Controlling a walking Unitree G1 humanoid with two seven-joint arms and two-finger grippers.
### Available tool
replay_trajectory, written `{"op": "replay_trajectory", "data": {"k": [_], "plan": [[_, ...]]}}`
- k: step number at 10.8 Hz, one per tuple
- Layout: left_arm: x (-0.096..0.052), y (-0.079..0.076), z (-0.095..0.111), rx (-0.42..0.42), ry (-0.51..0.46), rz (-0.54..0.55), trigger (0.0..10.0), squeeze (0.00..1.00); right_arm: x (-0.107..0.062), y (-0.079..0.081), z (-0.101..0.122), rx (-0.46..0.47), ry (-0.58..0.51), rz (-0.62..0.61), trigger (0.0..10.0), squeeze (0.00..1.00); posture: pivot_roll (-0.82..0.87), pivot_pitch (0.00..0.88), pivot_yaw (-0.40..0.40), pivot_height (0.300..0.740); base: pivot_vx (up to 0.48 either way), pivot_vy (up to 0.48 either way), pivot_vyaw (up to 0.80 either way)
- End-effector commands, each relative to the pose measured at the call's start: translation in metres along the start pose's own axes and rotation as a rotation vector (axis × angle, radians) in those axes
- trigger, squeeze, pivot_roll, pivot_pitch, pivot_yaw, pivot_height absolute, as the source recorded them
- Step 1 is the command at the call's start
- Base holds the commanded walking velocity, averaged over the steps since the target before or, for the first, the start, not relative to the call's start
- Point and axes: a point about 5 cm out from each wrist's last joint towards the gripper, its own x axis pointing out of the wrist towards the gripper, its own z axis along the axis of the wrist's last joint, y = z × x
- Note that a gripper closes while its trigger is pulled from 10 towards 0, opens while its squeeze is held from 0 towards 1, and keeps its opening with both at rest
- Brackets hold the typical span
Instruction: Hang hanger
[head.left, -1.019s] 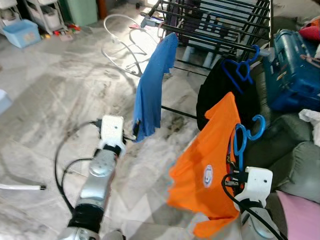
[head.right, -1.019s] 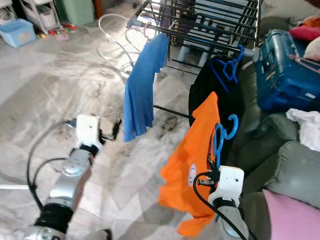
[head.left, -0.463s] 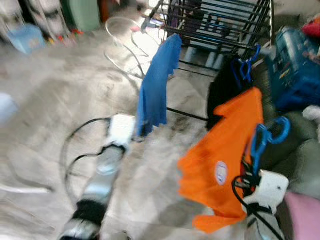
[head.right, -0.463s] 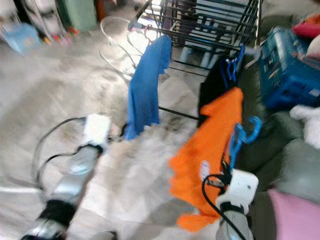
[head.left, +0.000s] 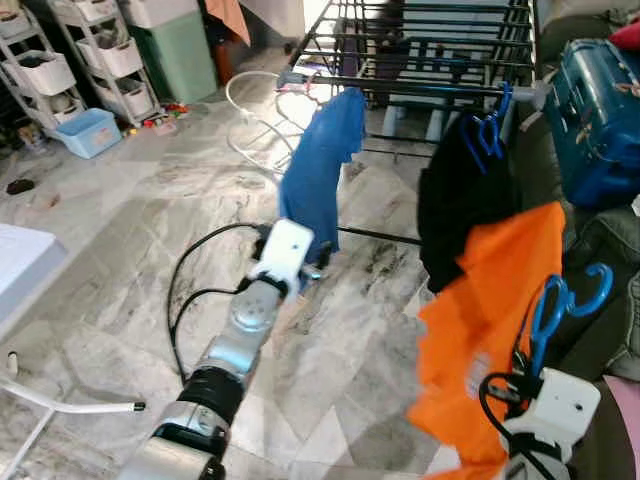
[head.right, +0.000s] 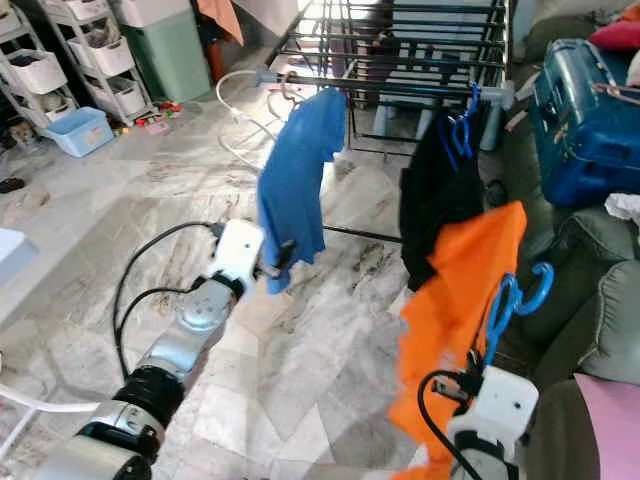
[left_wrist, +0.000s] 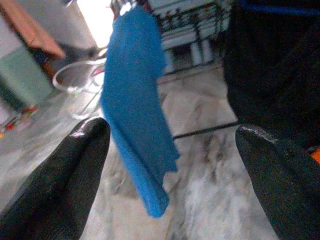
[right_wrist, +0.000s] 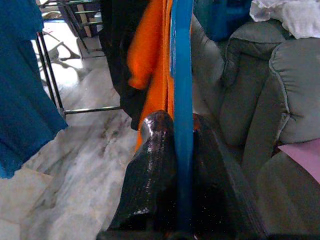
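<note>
Right tool (right_wrist: 182, 150) is clenched on the blue plastic hanger (head.left: 553, 305), which carries a bright orange T-shirt (head.left: 480, 330) and is held low at the right, well short of the black metal drying rack (head.left: 430, 50). Left tool (left_wrist: 170, 150) is released, fingers (left_wrist: 75, 170) spread wide, raised near the hem of a blue garment (head.left: 320, 180) hanging from the rack rail. A black garment (head.left: 460, 200) hangs there on another blue hanger (head.left: 488, 128).
</note>
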Motion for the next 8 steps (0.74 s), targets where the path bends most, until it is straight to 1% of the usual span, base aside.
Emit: {"op": "replay_trajectory", "data": {"k": [1,2,3,4,5,6,7,8], "plan": [[-0.004,0.014,-0.009,-0.01,0.043,0.039,10.0,0.0,0.0,0.005,0.015,0.011,-0.075,0.017,10.0,0.0,-0.04,0.037,0.07,0.74,0.0,0.0,0.0],[-0.011,0.021,-0.021,-0.045,0.078,0.036,10.0,0.0,-0.001,0.001,0.015,0.007,-0.077,0.016,10.0,0.0,-0.05,0.031,0.061,0.74,0.0,0.0,0.0],[-0.026,0.034,-0.031,-0.037,0.077,0.022,10.0,0.0,-0.004,0.001,0.022,0.014,-0.092,0.025,10.0,0.0,-0.04,0.041,0.042,0.74,0.0,0.0,0.0],[-0.041,0.042,-0.038,0.0,0.057,0.018,10.0,0.0,-0.003,0.003,0.024,-0.024,-0.091,0.062,10.0,0.0,-0.04,0.055,0.028,0.74,0.0,0.0,0.0],[-0.046,0.038,-0.035,0.021,0.006,-0.009,10.0,0.0,-0.002,0.004,0.025,-0.043,-0.095,0.079,10.0,0.0,-0.03,0.06,0.015,0.74,0.0,0.0,0.0],[-0.043,0.021,-0.03,0.05,-0.087,-0.064,10.0,0.0,0.0,0.012,0.035,-0.028,-0.122,0.115,10.0,0.0,-0.04,0.065,0.004,0.74,0.0,0.0,0.0],[-0.038,0.011,-0.03,0.011,-0.074,-0.067,10.0,0.0,0.002,0.01,0.034,-0.036,-0.108,0.123,10.0,0.0,-0.05,0.069,-0.002,0.74,0.0,0.0,0.0],[-0.035,0.0,-0.032,0.0,-0.062,-0.088,10.0,0.0,0.002,0.011,0.031,-0.043,-0.089,0.14,10.0,0.0,-0.06,0.073,-0.004,0.74,0.0,0.0,0.0]]}}
